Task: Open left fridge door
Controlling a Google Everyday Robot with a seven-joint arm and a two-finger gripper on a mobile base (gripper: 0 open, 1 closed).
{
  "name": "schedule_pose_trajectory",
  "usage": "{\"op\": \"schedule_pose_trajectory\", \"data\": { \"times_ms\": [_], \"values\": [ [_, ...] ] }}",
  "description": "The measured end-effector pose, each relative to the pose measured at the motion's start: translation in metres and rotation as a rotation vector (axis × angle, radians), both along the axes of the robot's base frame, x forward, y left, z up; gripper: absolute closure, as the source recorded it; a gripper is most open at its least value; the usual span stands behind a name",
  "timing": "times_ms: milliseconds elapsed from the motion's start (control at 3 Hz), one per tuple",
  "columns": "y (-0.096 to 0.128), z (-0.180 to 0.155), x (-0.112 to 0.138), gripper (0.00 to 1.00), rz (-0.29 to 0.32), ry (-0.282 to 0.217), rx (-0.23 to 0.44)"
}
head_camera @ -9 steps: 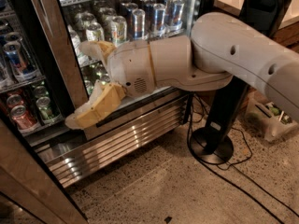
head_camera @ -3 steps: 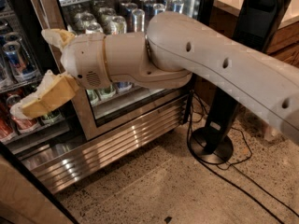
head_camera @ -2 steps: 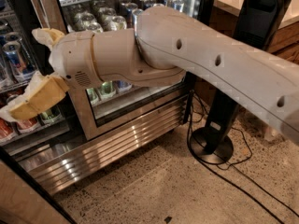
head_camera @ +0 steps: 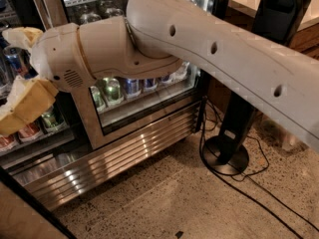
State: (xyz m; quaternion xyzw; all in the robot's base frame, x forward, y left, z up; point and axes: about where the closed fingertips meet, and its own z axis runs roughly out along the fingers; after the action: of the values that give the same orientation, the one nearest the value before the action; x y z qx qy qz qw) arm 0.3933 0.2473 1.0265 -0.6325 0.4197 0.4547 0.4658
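Shows the gripper point(head_camera: 9, 78) farther left than before, against the left fridge door point(head_camera: 54, 117) at the view's left edge, jaws spread wide, holding nothing. Shows the arm point(head_camera: 199, 49) masking the twin door point(head_camera: 149, 91); black stand point(head_camera: 239, 123) at right.

Speckled floor point(head_camera: 164, 203) (cables point(head_camera: 259, 190), round stand base point(head_camera: 224, 157)), shelf point(head_camera: 55, 134) of cans point(head_camera: 51, 118) behind gripper point(head_camera: 20, 108), left
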Motion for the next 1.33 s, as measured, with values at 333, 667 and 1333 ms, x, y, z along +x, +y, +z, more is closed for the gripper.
{"op": "schedule_pose_trajectory", "data": {
  "times_ms": [333,667,1333],
  "values": [
    [0.000,0.000,-0.006,0.00,0.020,-0.001,-0.004],
    [0.005,0.000,-0.014,0.00,0.061,0.003,0.003],
    [0.017,0.003,-0.043,0.00,0.197,0.004,0.041]
  ]
}}
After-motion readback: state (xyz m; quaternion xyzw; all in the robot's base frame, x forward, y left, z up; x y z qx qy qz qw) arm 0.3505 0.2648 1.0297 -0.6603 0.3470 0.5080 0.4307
